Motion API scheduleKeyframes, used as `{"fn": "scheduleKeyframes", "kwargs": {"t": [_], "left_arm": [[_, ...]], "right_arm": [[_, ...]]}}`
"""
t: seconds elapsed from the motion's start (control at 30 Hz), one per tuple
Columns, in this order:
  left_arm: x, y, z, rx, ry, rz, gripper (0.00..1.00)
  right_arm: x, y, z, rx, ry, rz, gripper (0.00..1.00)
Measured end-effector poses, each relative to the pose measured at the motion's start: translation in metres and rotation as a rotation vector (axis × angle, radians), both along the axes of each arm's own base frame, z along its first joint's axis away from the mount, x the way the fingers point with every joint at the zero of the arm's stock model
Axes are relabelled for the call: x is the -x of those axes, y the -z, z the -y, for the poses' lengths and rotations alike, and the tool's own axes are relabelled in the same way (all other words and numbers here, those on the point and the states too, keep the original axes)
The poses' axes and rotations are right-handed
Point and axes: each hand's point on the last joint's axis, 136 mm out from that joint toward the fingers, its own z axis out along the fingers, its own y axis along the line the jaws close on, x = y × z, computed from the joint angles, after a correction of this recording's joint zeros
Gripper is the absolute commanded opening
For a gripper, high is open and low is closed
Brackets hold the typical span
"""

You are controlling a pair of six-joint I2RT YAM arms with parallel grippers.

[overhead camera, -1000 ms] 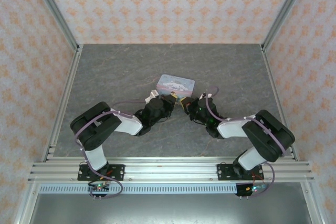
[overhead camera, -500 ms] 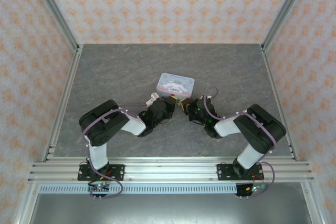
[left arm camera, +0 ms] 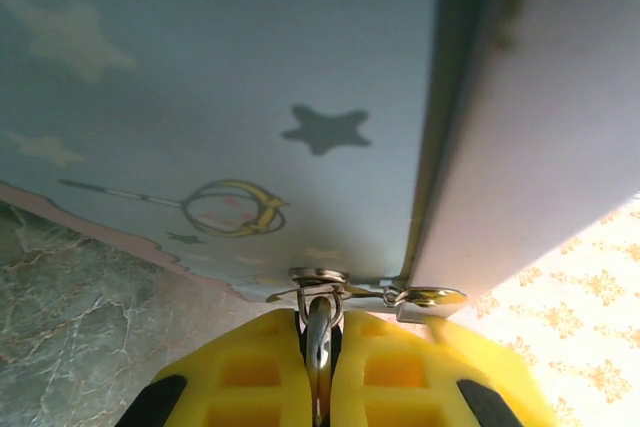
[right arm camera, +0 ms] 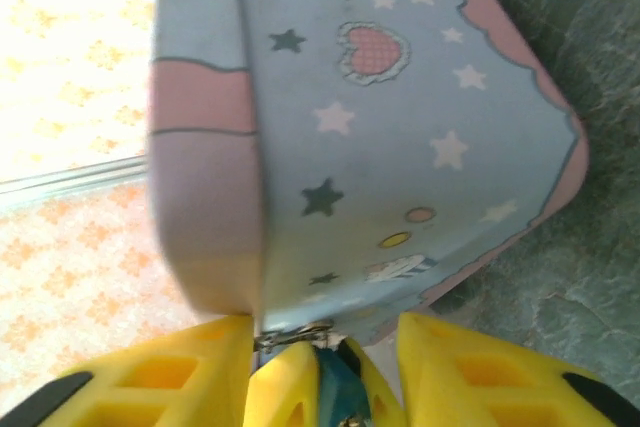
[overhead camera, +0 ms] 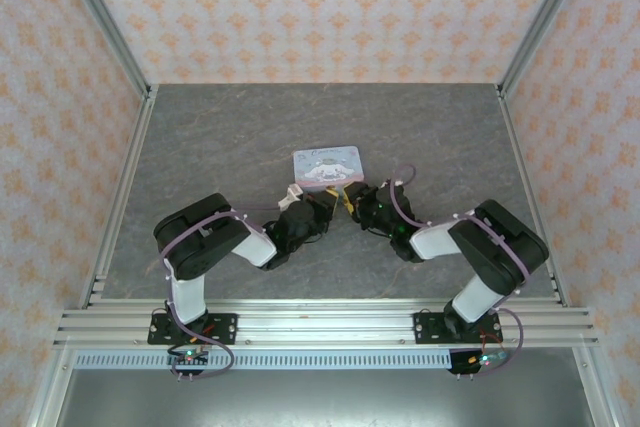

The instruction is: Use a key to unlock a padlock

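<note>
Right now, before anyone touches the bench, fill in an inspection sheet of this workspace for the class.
Surface: grey marbled table.
Job's things: teal padlock at the front clasp of a pale-blue cartoon tin.
Clutter: nothing seen.
Grippers: left gripper shut on the padlock; right gripper open, its fingers on either side of the padlock.
Cables: purple cables run along both arms.
Surroundings: orange-patterned walls; metal rail along the near edge.
</note>
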Motion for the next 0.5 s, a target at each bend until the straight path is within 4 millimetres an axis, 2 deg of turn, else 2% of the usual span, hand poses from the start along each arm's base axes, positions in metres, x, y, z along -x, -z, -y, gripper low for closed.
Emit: {"fn": "scheduleKeyframes", "kwargs": {"t": [0.17,0.3,0.5], "left_arm": [[0.002,0.004,0.001,-0.017,0.017,-0.01,0.0],[0.005,0.015,-0.001,-0.062,0.038,-0.036,0.0],[0.006,0.023,-0.009,-0.143,0.082,-0.065,0.0]], "right_arm": [[0.007,-0.011,0.007,0.015,-0.019,0.026,0.64],[0.021,-0.015,0.022,0.086,-0.045,0.04,0.65],[0.036,-0.021,0.04,0.369,-0.161,0.107,0.62]]}}
